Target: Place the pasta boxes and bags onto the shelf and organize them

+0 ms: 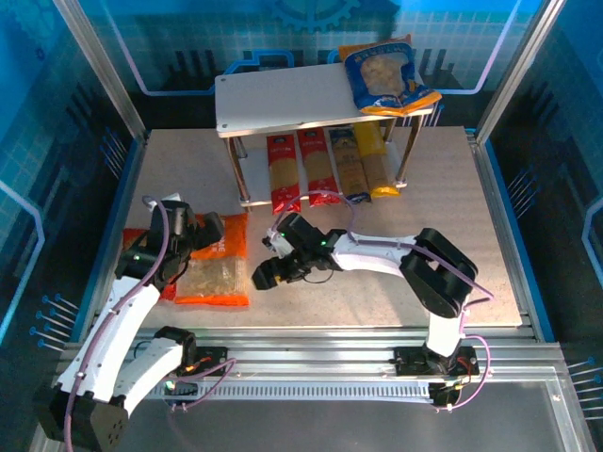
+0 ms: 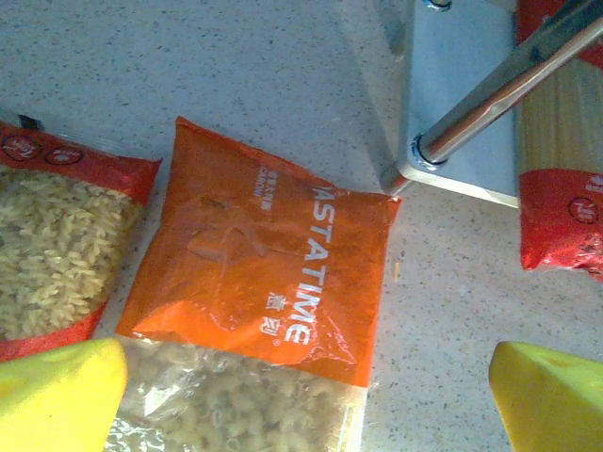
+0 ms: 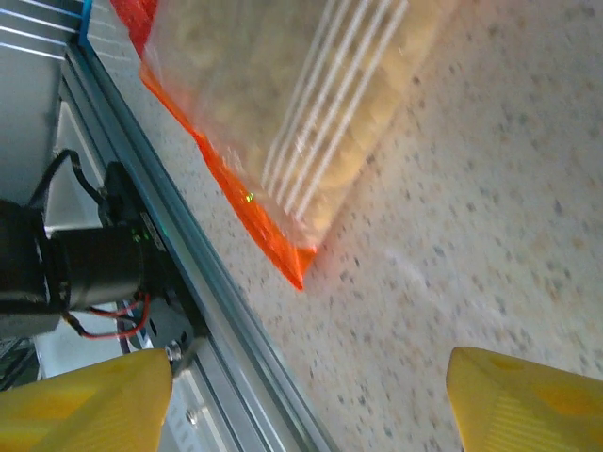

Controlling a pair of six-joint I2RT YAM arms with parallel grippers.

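The shelf (image 1: 283,99) stands at the back. On its top board at the right lies a blue bag (image 1: 386,77). Its lower board carries two red pasta boxes (image 1: 282,174), a dark blue one (image 1: 349,168) and a yellow one (image 1: 377,165), side by side. An orange bag (image 1: 219,273) (image 2: 264,264) lies flat on the table, with a red bag (image 2: 57,245) just left of it. My left gripper (image 1: 203,231) (image 2: 311,405) hovers open over the orange bag. My right gripper (image 1: 267,273) (image 3: 311,395) is open beside that bag's near right corner (image 3: 297,273), with nothing between its fingers.
A metal shelf leg (image 2: 499,89) and the end of a red pasta box (image 2: 561,188) sit close to the orange bag's far corner. The aluminium rail (image 3: 188,282) at the table's near edge runs just in front of my right gripper. Blue panels wall the table.
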